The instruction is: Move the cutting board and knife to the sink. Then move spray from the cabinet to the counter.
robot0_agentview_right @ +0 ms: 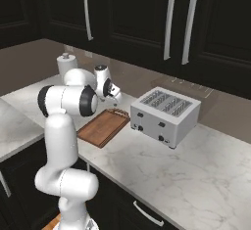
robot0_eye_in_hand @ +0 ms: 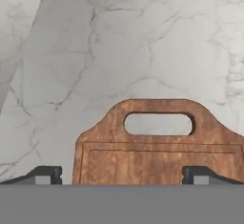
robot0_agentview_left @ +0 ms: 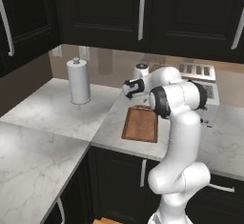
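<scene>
cutting board (robot0_eye_in_hand: 159,151), reddish-brown wood with a slotted handle, lies flat on the counter (robot0_eye_in_hand: 119,51), its near end cut off under the open, empty gripper (robot0_eye_in_hand: 121,175).

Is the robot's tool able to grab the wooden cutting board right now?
Probably yes. The tool is open and hangs right over the cutting board, near its handle end. Nothing lies between them, and the board lies flat on the counter. The toaster stands off to one side.

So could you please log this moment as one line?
gripper: open, above cutting board handle end | board: flat on counter | nothing held
</scene>
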You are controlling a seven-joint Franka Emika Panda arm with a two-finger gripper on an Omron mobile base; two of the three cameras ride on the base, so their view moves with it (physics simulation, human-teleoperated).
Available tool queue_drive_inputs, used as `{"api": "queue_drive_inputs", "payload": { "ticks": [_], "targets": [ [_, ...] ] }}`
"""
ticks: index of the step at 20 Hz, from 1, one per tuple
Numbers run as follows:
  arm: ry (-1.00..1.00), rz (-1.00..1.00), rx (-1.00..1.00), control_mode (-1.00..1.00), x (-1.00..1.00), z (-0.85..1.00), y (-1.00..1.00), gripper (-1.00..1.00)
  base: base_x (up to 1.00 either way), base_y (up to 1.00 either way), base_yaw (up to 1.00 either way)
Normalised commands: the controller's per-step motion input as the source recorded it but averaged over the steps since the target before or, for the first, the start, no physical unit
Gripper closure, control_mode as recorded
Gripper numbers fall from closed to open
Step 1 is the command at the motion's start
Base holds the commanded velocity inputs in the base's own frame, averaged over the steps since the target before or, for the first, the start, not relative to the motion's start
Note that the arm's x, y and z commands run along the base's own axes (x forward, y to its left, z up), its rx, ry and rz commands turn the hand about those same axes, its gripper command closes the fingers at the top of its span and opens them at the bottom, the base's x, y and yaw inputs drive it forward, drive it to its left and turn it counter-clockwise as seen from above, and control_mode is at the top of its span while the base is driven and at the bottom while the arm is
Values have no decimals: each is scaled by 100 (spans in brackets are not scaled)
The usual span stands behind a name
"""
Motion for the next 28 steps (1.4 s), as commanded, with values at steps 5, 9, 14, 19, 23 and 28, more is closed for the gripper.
{"api": "queue_drive_inputs", "payload": {
  "ticks": [5, 9, 14, 19, 23, 28],
  "targets": [
    [4, 0, 0, -100, 18, -9, -16, -100, 0, 0, 0],
    [2, 0, 0, -100, 24, -15, -6, -100, 0, 0, 0],
    [0, 0, 0, -100, 27, -20, -2, -100, 0, 0, 0],
    [0, 0, 0, -100, 25, -25, 0, -100, 0, 0, 0],
    [0, 0, 0, -100, 31, -22, 0, -100, 0, 0, 0],
    [0, 0, 0, -100, 14, -9, -8, -100, 0, 0, 0]
  ]
}}
